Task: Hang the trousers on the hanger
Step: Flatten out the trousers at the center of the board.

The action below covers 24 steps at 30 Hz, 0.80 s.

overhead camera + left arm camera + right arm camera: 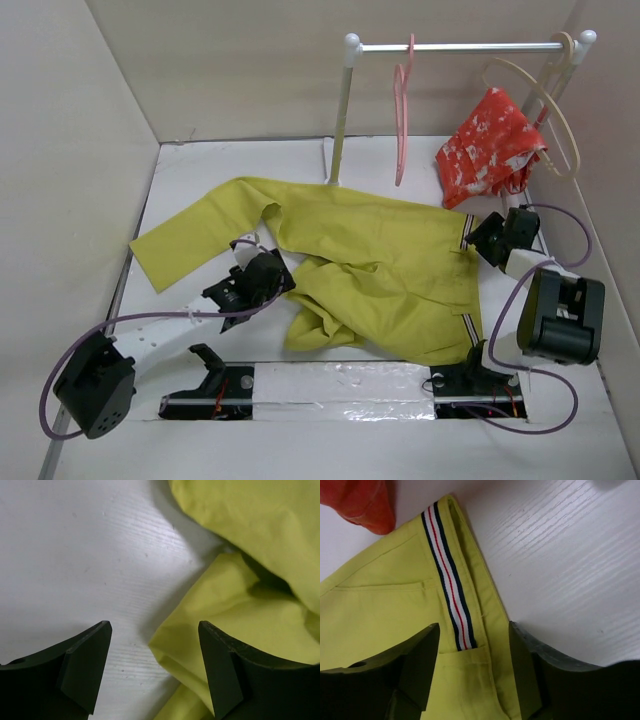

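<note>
Trousers sprawl across the middle of the worktop; the pink hanger hangs on the rail at the far edge.
Left claw gapes at the cloth's edge; right claw, spread apart, straddles the striped waistband.

Top view: bright, even, diffuse light, with soft shadows under the folds of the trousers. Glare off the glossy strip at the near table edge.

Left wrist: hotspot on the table, cloth shadow beside it. Fingers near-black, no detail.

Right wrist: waistband stripe sharp, table grain crisp, dark shadow near the top right corner — fingers dark, soft-edged.
</note>
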Each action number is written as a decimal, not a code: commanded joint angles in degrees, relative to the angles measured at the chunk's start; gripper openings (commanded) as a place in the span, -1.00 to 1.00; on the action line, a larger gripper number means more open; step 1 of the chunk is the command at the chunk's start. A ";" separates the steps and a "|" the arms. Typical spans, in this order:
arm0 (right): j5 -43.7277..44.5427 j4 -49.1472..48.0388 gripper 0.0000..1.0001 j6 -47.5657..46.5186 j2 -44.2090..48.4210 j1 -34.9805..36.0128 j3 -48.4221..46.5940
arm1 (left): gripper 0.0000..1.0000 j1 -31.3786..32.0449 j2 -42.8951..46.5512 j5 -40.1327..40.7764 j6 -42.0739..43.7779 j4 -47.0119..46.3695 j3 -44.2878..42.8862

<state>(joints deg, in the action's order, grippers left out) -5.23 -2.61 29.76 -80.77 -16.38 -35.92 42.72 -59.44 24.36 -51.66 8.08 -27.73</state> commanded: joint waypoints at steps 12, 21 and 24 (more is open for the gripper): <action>-1.80 5.94 0.22 -4.18 -7.90 0.03 -7.66 | 0.39 0.52 9.52 -18.46 6.30 -9.20 12.51; 2.51 11.84 -1.00 -6.64 -6.69 3.91 -9.43 | 0.31 0.52 11.81 -21.80 6.66 -14.22 15.33; 2.68 10.61 -1.00 -5.24 -2.65 2.07 -9.34 | -0.09 0.52 9.17 -23.65 6.57 -18.52 14.89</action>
<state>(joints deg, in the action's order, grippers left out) -3.97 6.94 24.23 -87.77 -13.10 -43.97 42.81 -48.95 3.97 -45.89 -4.38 -13.06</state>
